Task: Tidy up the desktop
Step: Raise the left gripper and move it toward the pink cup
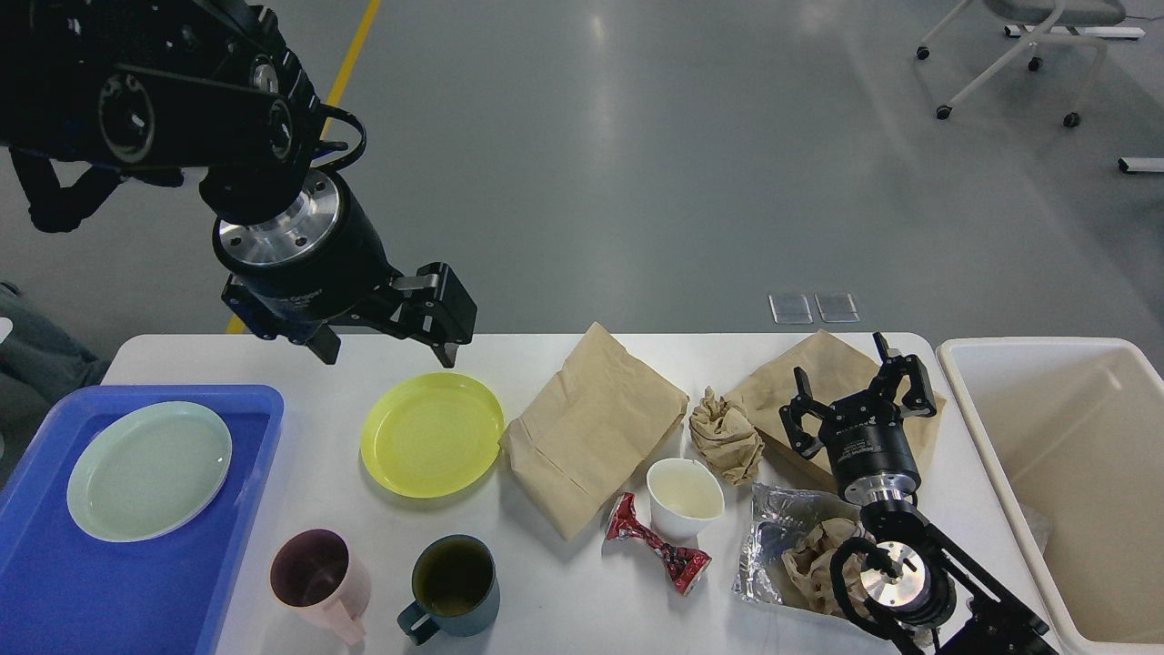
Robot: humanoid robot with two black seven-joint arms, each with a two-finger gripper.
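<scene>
The white desktop [555,596] carries dishes and litter. My left gripper [388,349] hangs open well above the back rim of a yellow plate [431,435], fingers pointing down, nothing between them. My right gripper [856,386] stands open over a brown paper bag [823,364] at the right, also empty. In the middle lie a larger flat brown bag [591,428], a crumpled paper ball [725,435], a white paper cup [684,496] and a crushed red wrapper [657,543]. A foil bag [777,532] holds crumpled brown paper [812,557] beside my right arm.
A blue tray [45,591] at the left holds a pale green plate [148,470]. A pink mug [318,575] and a dark teal mug [452,582] stand near the front edge. A cream bin [1073,409] sits past the right end. Grey floor lies behind.
</scene>
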